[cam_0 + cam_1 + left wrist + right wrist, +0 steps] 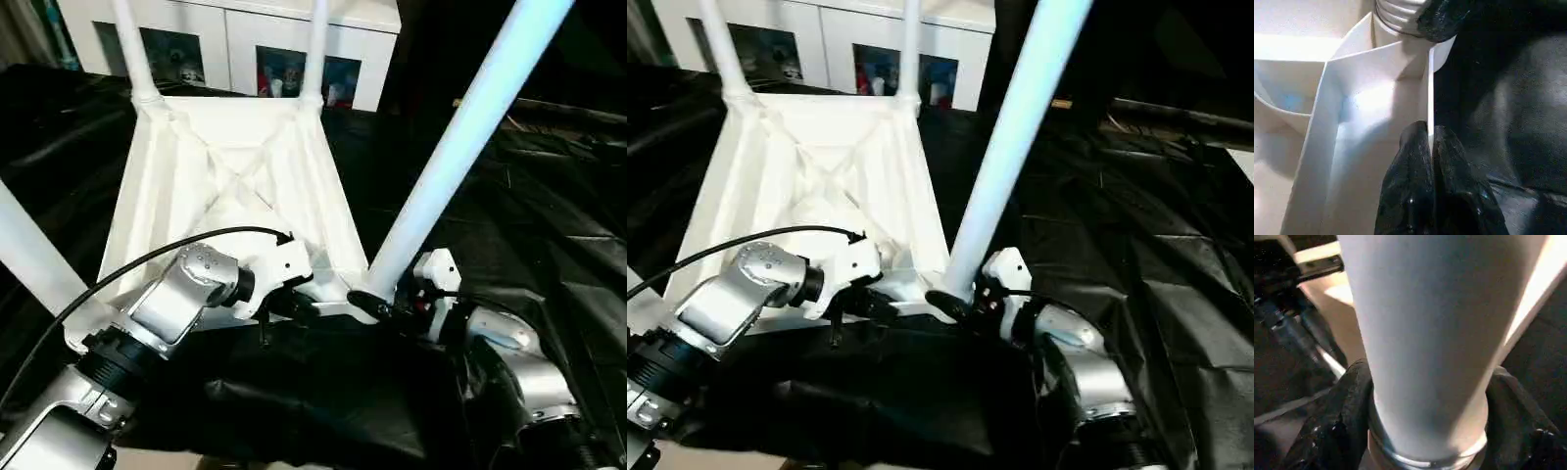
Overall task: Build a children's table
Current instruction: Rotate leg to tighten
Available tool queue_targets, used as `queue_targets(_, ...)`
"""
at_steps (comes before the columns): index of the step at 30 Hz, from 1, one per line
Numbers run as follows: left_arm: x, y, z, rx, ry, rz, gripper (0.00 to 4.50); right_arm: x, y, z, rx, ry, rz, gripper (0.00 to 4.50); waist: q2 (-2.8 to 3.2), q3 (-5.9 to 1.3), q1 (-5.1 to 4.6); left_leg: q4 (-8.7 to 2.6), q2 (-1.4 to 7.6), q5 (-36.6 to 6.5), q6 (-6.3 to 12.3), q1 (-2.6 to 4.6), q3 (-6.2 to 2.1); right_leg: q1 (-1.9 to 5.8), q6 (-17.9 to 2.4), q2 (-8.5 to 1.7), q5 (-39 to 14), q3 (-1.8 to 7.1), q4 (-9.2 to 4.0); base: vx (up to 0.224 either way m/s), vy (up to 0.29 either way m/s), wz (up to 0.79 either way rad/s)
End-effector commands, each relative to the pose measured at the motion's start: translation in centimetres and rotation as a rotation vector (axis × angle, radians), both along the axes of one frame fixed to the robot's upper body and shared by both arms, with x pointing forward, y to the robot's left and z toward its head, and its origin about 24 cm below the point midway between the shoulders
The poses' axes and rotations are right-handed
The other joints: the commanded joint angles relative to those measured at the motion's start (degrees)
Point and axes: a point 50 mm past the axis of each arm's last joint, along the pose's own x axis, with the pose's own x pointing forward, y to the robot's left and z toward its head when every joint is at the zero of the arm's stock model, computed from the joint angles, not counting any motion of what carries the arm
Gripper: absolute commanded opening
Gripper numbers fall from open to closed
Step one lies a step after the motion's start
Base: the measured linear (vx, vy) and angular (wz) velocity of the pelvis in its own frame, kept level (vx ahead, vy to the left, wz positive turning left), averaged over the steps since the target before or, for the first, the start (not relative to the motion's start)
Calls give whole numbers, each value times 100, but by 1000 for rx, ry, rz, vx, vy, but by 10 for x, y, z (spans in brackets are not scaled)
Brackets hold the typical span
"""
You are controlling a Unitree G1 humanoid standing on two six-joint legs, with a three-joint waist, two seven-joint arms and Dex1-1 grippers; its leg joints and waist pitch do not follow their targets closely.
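from my head cameras i see the small white plastic children's table (pixel 230 186) lying upside down on the large work table draped in black cloth (pixel 549 225), ribbed underside up with crossed ribs in the middle, four long white tapered tube legs standing out of its round corner sockets. the near right leg (pixel 460 137) rises steeply toward me, and two far legs stand in front of a white cabinet with glass doors (pixel 245 49). my left wrist camera gives me what the head view cannot: the left gripper (pixel 1431 147) has its two black fingers pressed together on the thin edge of the tabletop's near rim wall, close to the corner socket. my right wrist camera looks straight up the near right leg, where the right gripper (pixel 1427 396) has its black fingers (pixel 1342 421) on either side of the tube's base, just above the ringed collar; i can't tell whether they press on it.
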Motion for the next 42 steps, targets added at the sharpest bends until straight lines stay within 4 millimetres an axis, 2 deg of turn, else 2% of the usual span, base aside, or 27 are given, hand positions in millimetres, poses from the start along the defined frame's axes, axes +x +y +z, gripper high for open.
queue_targets(1,-1,5,-14,35,37,50,0,3,-13,-8,-9,30,-131,272,67,-322,5,-418,179,-1379,49,49,-32,217,-1050,-384,-1693,278,-369,0,0,0)
queue_targets(4,2,-2,-16,8,11,89,0,5,-9,-16,12,50,-232,272,72,-330,2,-410,172,-1330,44,50,-25,223,-1043,-391,-1685,280,-369,0,0,0)
queue_targets(7,5,-11,-19,-7,-12,127,0,6,0,-22,31,69,-304,272,58,-330,-3,-418,162,-1378,20,44,-34,228,-939,-392,-1940,276,-389,0,0,0)
queue_targets(9,6,-15,-20,-9,-19,143,0,7,4,-24,20,66,-337,272,79,-317,-9,-429,169,-1476,18,49,-27,201,-871,-402,-2153,286,-420,0,0,0)
queue_targets(10,9,-24,-24,-5,-33,190,0,9,12,-30,-12,71,-423,272,76,-312,-16,-433,159,-1557,-18,45,-32,196,-799,-407,-2386,283,-445,0,0,0)
queue_targets(11,10,-28,-26,0,-42,212,0,10,16,-33,-39,72,-474,272,77,-305,-28,-439,157,-1624,-71,62,-35,159,-738,-414,-2596,289,-473,0,0,0)
queue_targets(12,10,-29,-26,1,-45,219,0,11,18,-35,-58,75,-500,272,77,-305,-25,-434,153,-1657,-108,73,-40,156,-703,-414,-2700,287,-482,0,0,0)
queue_targets(13,15,-35,-30,15,-62,279,0,13,27,-39,-103,81,-517,272,67,-290,-46,-447,135,-1770,-127,66,-52,163,-590,-407,-2928,283,-502,0,0,0)
queue_targets(15,18,-40,-32,30,-77,308,0,15,34,-38,-141,57,-504,272,90,-287,-47,-443,129,-2105,-129,130,-66,115,-358,-408,-3337,268,-579,0,0,0)
queue_targets(18,19,-42,-33,35,-87,314,0,18,39,-35,-60,80,-499,272,68,-288,-64,-450,117,-2312,-68,121,-95,115,-230,-415,-3596,249,-620,0,0,0)
queue_targets(20,19,-43,-33,30,-88,304,0,18,42,-31,-10,80,-479,272,94,-300,-57,-465,132,-2311,-36,105,-103,110,-255,-416,-3435,264,-606,0,0,0)
queue_targets(21,19,-43,-32,21,-86,292,0,18,44,-28,30,78,-449,327,84,-301,-59,-470,136,-2323,-17,97,-102,113,-279,-412,-3367,264,-599,0,0,0)
queue_targets(22,18,-43,-31,16,-84,282,0,17,44,-26,58,77,-431,340,81,-308,-51,-467,136,-2319,9,102,-96,113,-290,-413,-3319,270,-599,0,0,0)
queue_targets(24,17,-43,-30,5,-81,258,0,16,44,-23,96,68,-400,340,82,-313,-44,-471,144,-2213,47,81,-90,119,-367,-409,-3102,281,-572,0,0,0)
queue_targets(27,17,-41,-29,1,-76,245,0,15,43,-21,98,62,-373,387,74,-317,-40,-481,146,-2097,86,50,-88,153,-417,-407,-2946,279,-550,0,0,0)
queue_targets(28,14,-37,-27,-15,-58,200,0,14,34,-18,77,47,-307,391,66,-301,-43,-477,138,-2100,109,59,-78,139,-434,-406,-3011,280,-564,0,0,0)
queue_targets(29,14,-37,-27,-15,-58,199,0,14,33,-17,76,46,-306,391,59,-316,-39,-472,139,-2005,136,32,-80,170,-427,-412,-2999,280,-552,0,0,0)
queue_targets(33,9,-28,-23,-40,-39,112,0,12,13,-11,46,13,-213,391,39,-331,-8,-449,141,-1727,222,37,-53,178,-478,-411,-2781,293,-541,0,0,0)
queue_targets(34,3,-20,-19,-72,-12,30,0,9,-3,-4,35,-4,-134,391,25,-346,-2,-438,144,-1547,300,24,-40,200,-568,-409,-2560,296,-504,0,0,0)
queue_targets(35,1,-17,-18,-81,-8,-5,0,8,-7,-2,32,-8,-106,391,28,-355,5,-436,149,-1441,330,11,-44,222,-602,-404,-2407,295,-480,0,0,0)
queue_targets(37,0,-16,-16,-86,-7,-29,0,7,-9,-1,31,-8,-91,391,39,-361,20,-408,155,-1264,412,34,-6,199,-759,-381,-1999,303,-442,0,0,0)
queue_targets(38,-4,-12,-15,-88,14,-77,0,5,-13,1,17,-5,-42,391,17,-371,3,-394,161,-1098,443,49,16,187,-896,-363,-1663,306,-402,0,0,0)
queue_targets(40,-8,-8,-13,-89,35,-113,0,2,-15,2,4,-1,2,391,41,-402,23,-359,167,-781,504,50,23,219,-1088,-350,-1131,290,-320,0,0,0)
queue_targets(41,-10,-3,-11,-87,59,-139,0,-1,-19,3,-19,5,65,391,45,-418,28,-333,165,-533,590,59,36,226,-1209,-317,-676,281,-256,53,8,4)
queue_targets(42,-8,-1,-10,-83,53,-133,0,-3,-20,3,-31,13,98,391,43,-416,28,-312,160,-348,685,34,44,245,-1306,-305,-308,277,-203,53,8,4)
